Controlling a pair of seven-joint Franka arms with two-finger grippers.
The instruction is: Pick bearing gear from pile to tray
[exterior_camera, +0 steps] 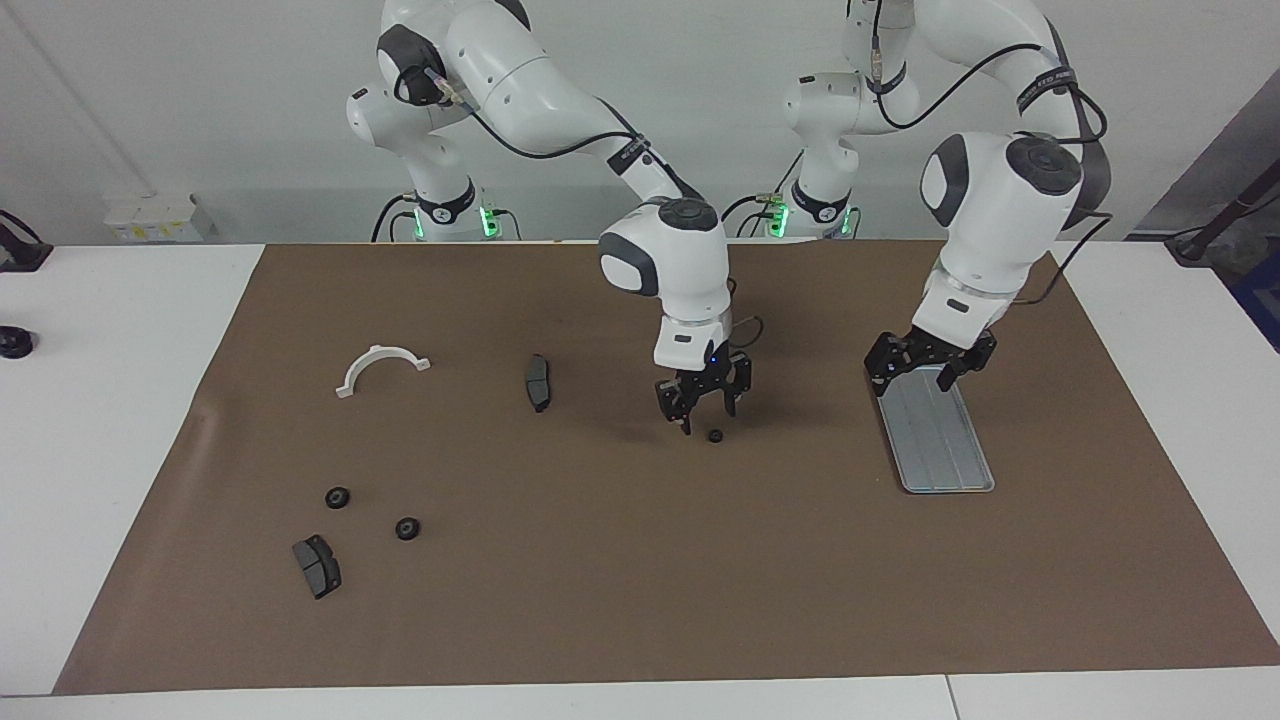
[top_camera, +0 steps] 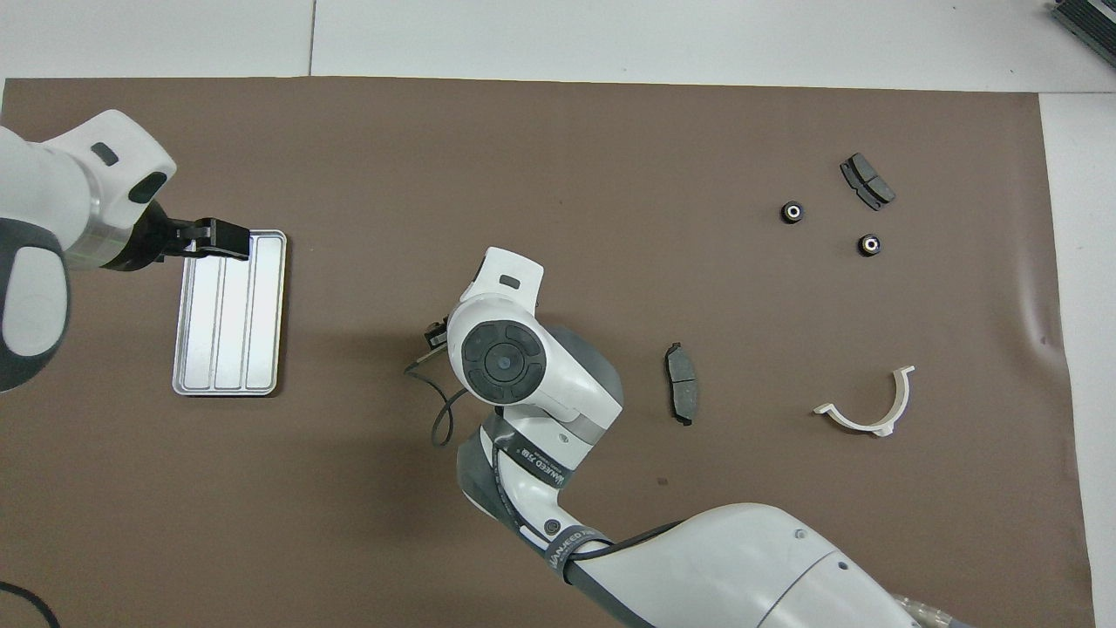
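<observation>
A small black bearing gear lies on the brown mat near the table's middle. My right gripper hangs just above it, open and empty; in the overhead view the arm's wrist hides both. Two more bearing gears lie toward the right arm's end of the table, and show in the overhead view. The silver-grey ridged tray lies empty toward the left arm's end. My left gripper hovers open over one end of the tray.
A dark brake pad lies beside the right arm's wrist. Another brake pad lies by the two gears. A white half-ring bracket lies nearer to the robots than those gears.
</observation>
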